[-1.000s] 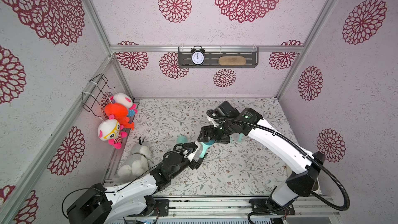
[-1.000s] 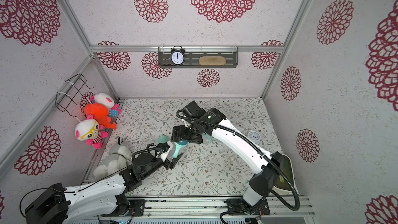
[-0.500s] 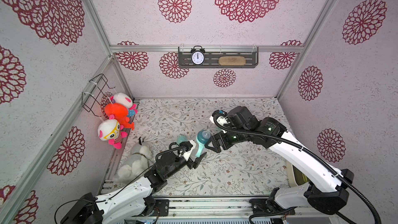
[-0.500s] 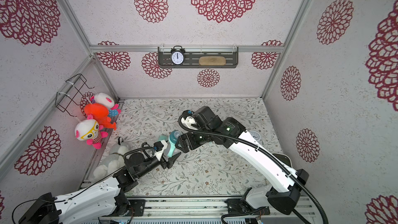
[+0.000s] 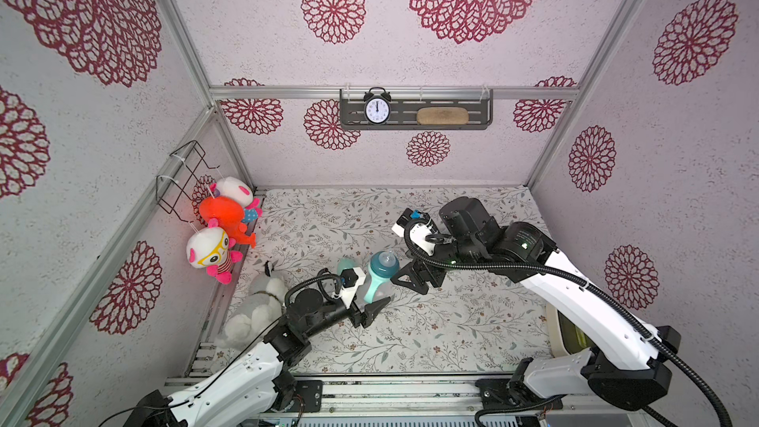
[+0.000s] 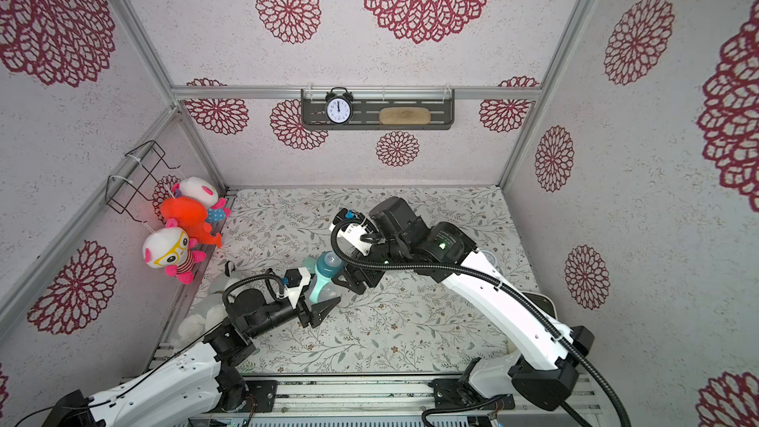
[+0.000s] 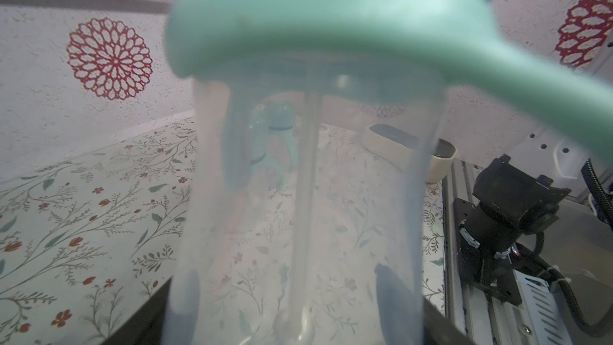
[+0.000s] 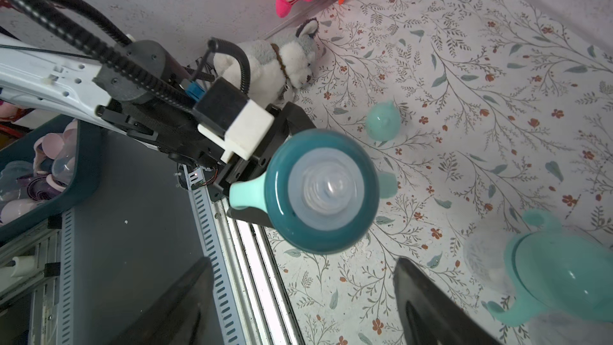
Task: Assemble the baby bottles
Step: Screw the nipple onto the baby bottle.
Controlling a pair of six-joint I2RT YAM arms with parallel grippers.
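Observation:
A baby bottle [image 5: 382,271] [image 6: 326,271] with a clear body, mint handled ring [image 7: 331,28] and dark teal nipple collar [image 8: 321,190] is held well above the floral mat, with no cap on it. My left gripper [image 5: 371,296] [image 7: 298,310] is shut on its clear body [image 7: 308,177]. My right gripper [image 5: 412,281] [image 8: 298,310] stands open just to the right of the bottle, touching nothing. A loose mint dome cap [image 8: 383,121] [image 5: 344,267] sits on the mat beyond the held bottle. A second bottle [image 8: 547,267], capped, is on the mat under my right arm.
A grey and white plush dog [image 5: 263,306] lies at the mat's left edge, with hanging plush toys [image 5: 221,223] above it. A cream tray [image 5: 564,330] sits at the right edge. A dark blue bin [image 8: 86,167] of parts stands off the mat by the front rail.
My right gripper has stayed open and moved up beside the bottle's top. My left gripper keeps the bottle and has shifted slightly left with it.

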